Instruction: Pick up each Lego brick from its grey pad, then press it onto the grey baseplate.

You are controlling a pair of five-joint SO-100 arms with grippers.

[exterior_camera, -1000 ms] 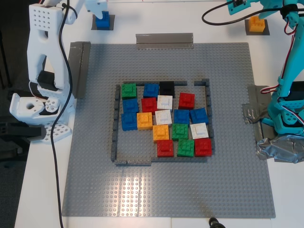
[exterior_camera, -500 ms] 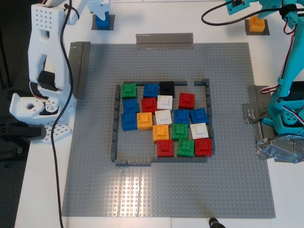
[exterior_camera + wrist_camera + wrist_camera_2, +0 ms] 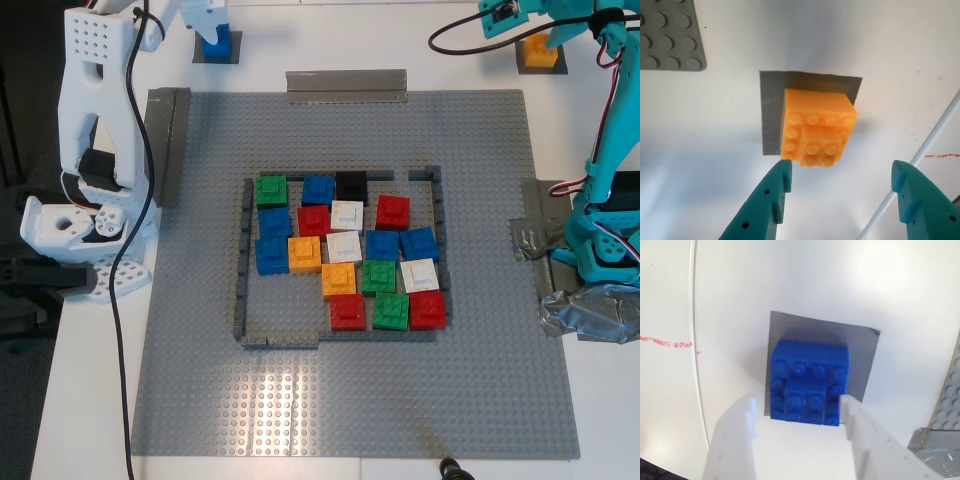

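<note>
The orange Lego brick (image 3: 817, 127) sits on its grey pad (image 3: 771, 110) on the white table, at the far right of the exterior view (image 3: 541, 50). My first gripper (image 3: 842, 172), teal, is open just short of it, jaws wider than the brick. The blue Lego brick (image 3: 807, 385) sits on its grey pad (image 3: 862, 357), at the far left of the exterior view (image 3: 216, 45). My second gripper (image 3: 797, 407), white, is open with its jaws at the brick's near corners. The grey baseplate (image 3: 350, 400) fills the middle.
On the baseplate a frame of thin dark grey bricks (image 3: 243, 270) holds several coloured bricks (image 3: 345, 255). Grey tape strips lie at the plate's far edge (image 3: 346, 85) and left edge (image 3: 168, 140). The arm bases stand left (image 3: 85, 230) and right (image 3: 605, 250).
Both grippers have edged slightly closer over their bricks. The bricks have not moved.
</note>
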